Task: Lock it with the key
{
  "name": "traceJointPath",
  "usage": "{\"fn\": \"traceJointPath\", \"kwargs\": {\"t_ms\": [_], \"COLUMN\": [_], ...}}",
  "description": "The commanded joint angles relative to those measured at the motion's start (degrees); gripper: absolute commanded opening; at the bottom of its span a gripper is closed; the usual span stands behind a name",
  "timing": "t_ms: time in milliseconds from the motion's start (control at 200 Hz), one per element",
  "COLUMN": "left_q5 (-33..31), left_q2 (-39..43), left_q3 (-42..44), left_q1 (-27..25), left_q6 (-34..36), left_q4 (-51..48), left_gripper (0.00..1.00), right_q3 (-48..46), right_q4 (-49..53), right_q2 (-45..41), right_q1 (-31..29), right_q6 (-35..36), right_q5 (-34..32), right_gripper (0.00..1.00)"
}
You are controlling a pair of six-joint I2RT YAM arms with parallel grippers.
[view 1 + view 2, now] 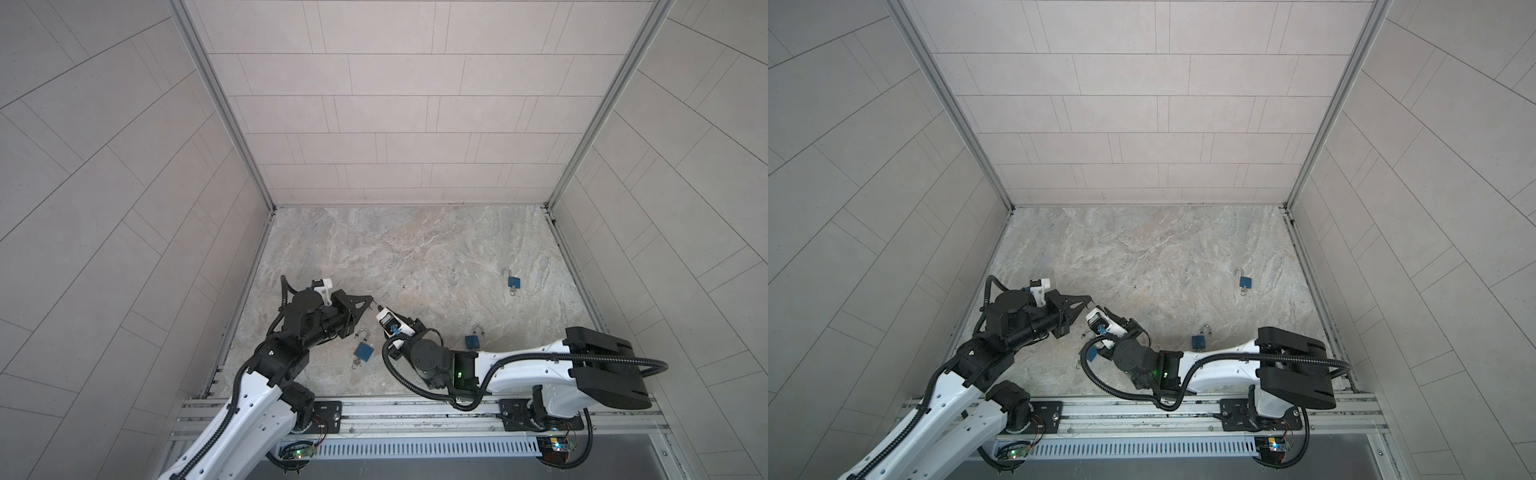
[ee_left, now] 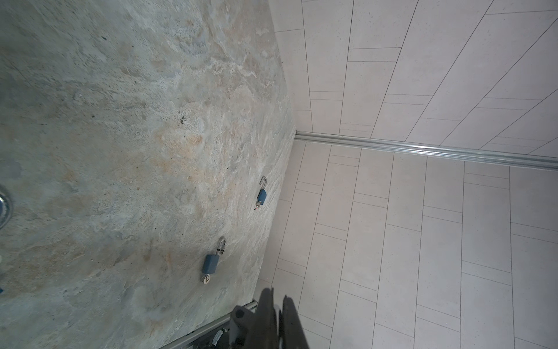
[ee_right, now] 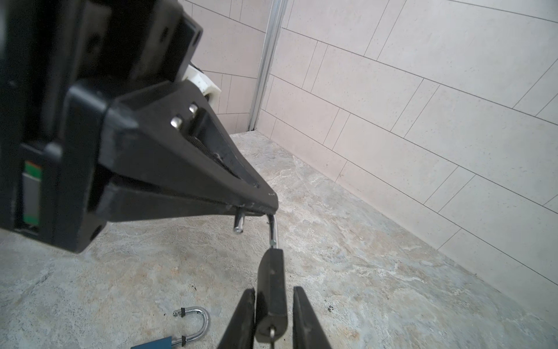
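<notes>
Pre-closure: pinches shackle in shut left gripper; straddles padlock body with slightly open right gripper, at four o'clock. Next: clamp, press home.

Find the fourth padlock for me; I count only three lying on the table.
In the right wrist view the padlock sits between the right gripper's open fingers, shackle pinched by the left gripper, left of the table's middle, near another padlock.

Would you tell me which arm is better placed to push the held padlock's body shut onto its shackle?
Right, probably. The right gripper flanks the padlock body with open jaws, so it can grip and push. The left gripper is shut on the shackle, busy holding it up.
</notes>
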State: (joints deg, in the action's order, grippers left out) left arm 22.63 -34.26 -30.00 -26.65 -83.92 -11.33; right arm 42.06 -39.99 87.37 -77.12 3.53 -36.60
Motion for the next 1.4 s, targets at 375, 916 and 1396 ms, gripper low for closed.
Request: {"fn": "traceJointPath", "kwargs": {"t_ms": [375,916,1396], "left_q5": [0.24,4.26,5.31], "left_q2": [1.74,-3.69,-3.13], "left_q3": [2.12,3.02,3.78], "left_q1": [0.05,-0.05,-0.1], "left_q6": [1.32,1.58,2.25], "left_q4": [8.24,16.28,18.52], "left_gripper": [0.0,0.0,0.0], "right_q3": [-0.32,5.98,9.12], "right_q4": [14.6,25.0,20.24], "right_q2": [-15.18,-15.44,-12.14], "right_q1": [12.72,15.69,19.64], "right_q6": [-26.56,-27.09,-37.93], "right_q5": [23.43,37.15,44.92], "right_gripper": [0.0,0.0,0.0]}}
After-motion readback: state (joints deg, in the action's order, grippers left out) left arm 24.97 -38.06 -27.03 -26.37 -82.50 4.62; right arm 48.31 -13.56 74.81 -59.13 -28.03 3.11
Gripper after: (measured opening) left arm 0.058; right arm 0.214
